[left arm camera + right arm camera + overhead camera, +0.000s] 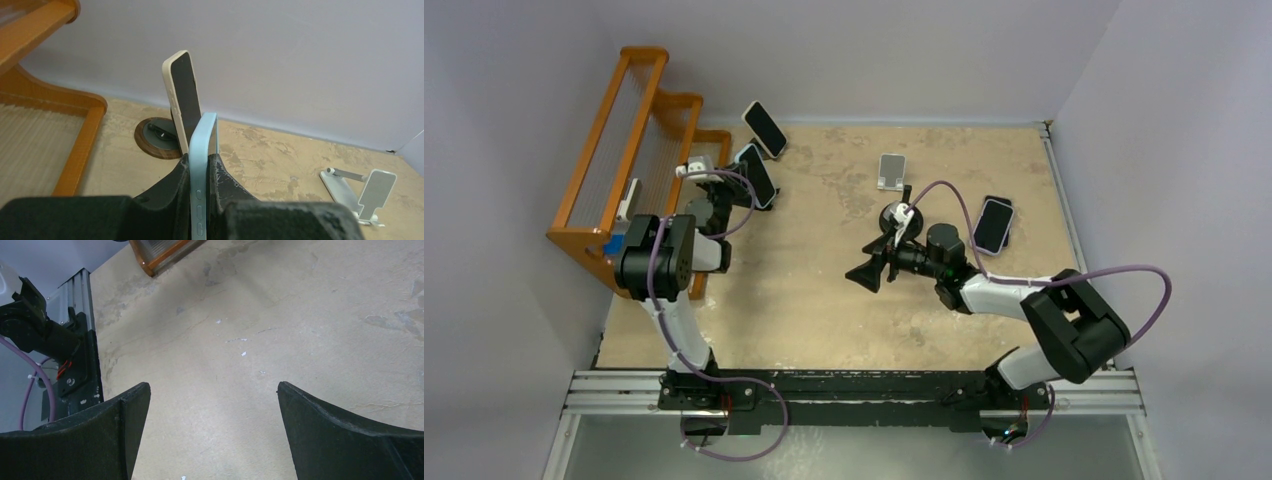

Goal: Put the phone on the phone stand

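The left fingers [231, 186] clamp the blue-cased phone [202, 165] edgewise, upright, likely ready to be let go beside the cream-cased phone. The right fingers [100, 440] hang apart.

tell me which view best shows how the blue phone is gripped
Left wrist: blue phone close, edge-on, clamped in the left gripper. Top external shows it small; right wrist not at all.

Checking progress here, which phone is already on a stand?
The cream-cased phone, upright on the round stand. The blue-cased phone is pinched in the left tool; the dark phone lies flat.
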